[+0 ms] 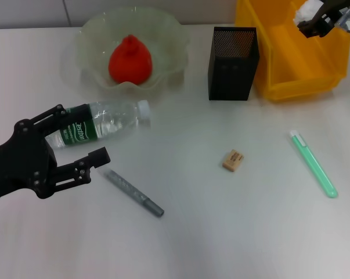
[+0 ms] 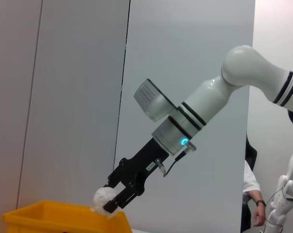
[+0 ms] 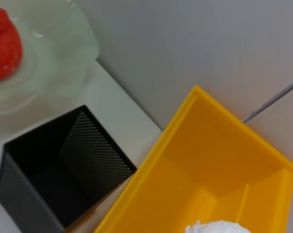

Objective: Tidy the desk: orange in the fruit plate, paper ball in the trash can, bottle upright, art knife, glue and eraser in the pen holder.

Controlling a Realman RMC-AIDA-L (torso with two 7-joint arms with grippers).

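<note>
Right claw (image 2: 118,198) sits above the trash can (image 1: 314,58) at my two o'clock, closed on the paper ball (image 2: 103,198); ball not yet dropped. Orange (image 1: 130,60) already rests in the fruit plate (image 1: 93,35) at eleven o'clock. Bottle (image 1: 99,125) lies on its side at nine o'clock, not yet stood up. Left claw (image 1: 76,148) hangs open, nothing between its fingers. Pen holder (image 1: 233,55) at one o'clock looks empty in the right wrist view. Eraser (image 1: 233,160) lies loose mid-desk, grey stick (image 1: 134,193) at seven o'clock, green stick (image 1: 314,164) at four o'clock. I judge one item done, one nearly, four left.
</note>
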